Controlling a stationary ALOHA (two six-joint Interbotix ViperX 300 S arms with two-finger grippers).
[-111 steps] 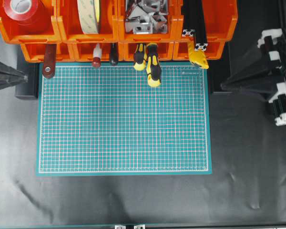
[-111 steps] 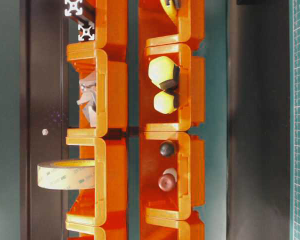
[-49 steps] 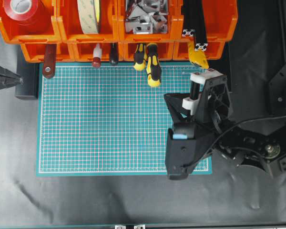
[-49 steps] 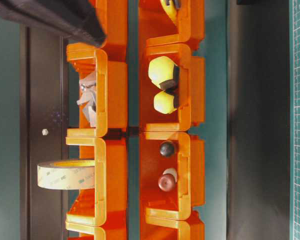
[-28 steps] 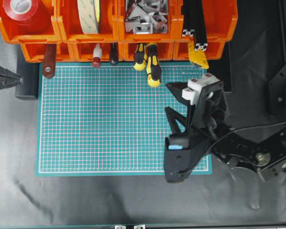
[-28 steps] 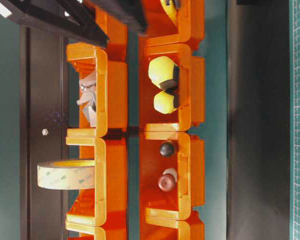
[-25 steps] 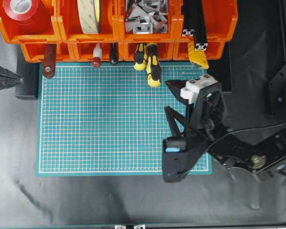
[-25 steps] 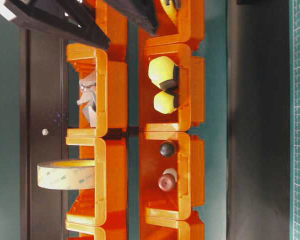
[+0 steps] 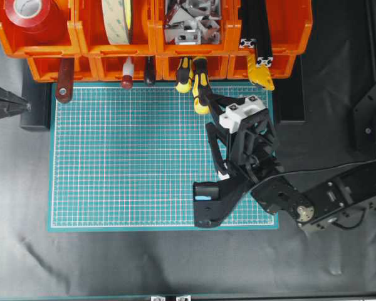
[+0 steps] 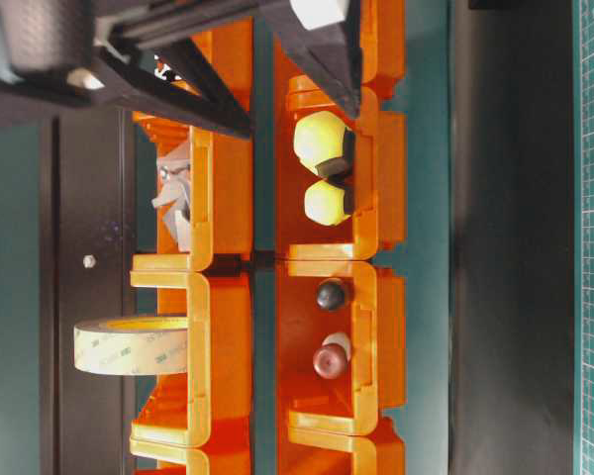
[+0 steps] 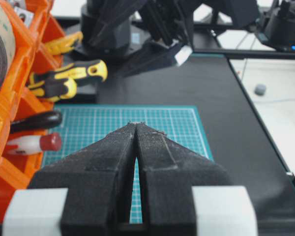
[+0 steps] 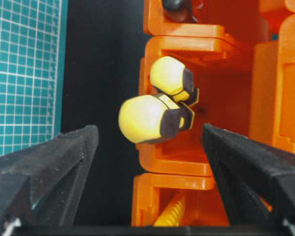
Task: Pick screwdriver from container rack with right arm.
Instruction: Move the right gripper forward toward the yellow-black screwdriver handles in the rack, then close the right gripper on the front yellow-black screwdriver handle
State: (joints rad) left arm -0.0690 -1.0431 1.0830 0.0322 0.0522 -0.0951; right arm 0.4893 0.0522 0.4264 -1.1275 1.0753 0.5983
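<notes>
The screwdriver point(image 9: 200, 80) pokes its yellow-and-black handle out of a lower bin of the orange container rack point(image 9: 88, 59), next to a stubbier yellow-and-black tool point(image 9: 184, 74). My right gripper point(image 9: 207, 111) is open just in front of that handle, one finger on each side of its end, touching nothing. In the right wrist view the screwdriver's rounded yellow end point(image 12: 145, 118) sits a little ahead of my right gripper point(image 12: 147, 130), between the wide jaws. My left gripper point(image 11: 136, 124) is shut and empty, parked at the mat's left edge point(image 9: 32, 105).
The upper bins hold a red tape roll point(image 9: 25, 15), a tan tape roll point(image 9: 116, 19), metal brackets point(image 9: 191, 22) and black profiles point(image 9: 257, 31). Red-brown handled tools point(image 9: 64, 78) and a yellow clamp point(image 9: 261, 75) hang from the lower bins. A green cutting mat point(image 9: 125, 163) lies below the rack.
The right arm swung in from the right over the mat, its gripper opened wide, and it moved left and down until its fingers reached the screwdriver handle. The left arm stayed still.
</notes>
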